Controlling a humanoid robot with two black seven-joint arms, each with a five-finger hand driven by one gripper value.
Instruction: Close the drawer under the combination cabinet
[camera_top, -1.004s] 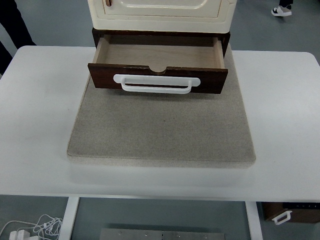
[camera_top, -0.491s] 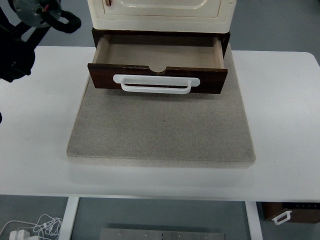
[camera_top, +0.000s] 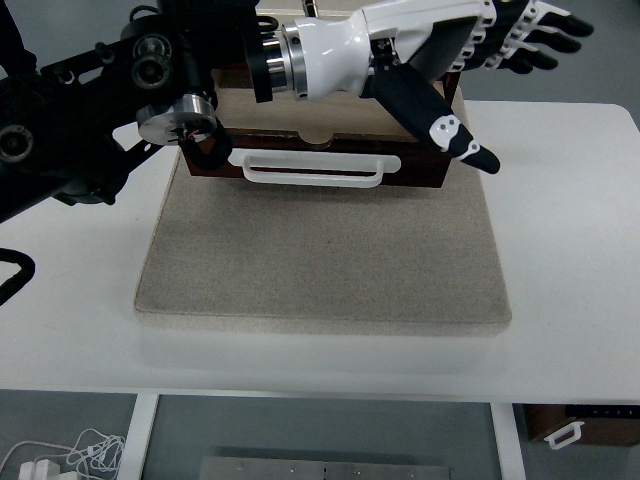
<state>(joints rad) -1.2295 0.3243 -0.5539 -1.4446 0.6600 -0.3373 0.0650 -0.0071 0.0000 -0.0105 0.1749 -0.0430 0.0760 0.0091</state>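
While left hand (camera_top: 470, 45) spreads open | drawer (camera_top: 315, 160) out | mat (camera_top: 320, 250), white table (camera_top: 570, 220)

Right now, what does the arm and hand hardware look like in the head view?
One arm shows: the left black arm with round silver joint caps and a loose cable loop, then a glossy white forearm shell. Its black five-fingered hand has white knuckle segments and a small white mark on the thumb.

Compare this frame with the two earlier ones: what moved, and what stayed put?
The left arm swept in from the left edge and now reaches across above the open drawer. Its left hand is spread open near the cabinet's right side, thumb pointing down and to the right, holding nothing. The drawer is as far out as before, white handle untouched, and the grey mat has not shifted.
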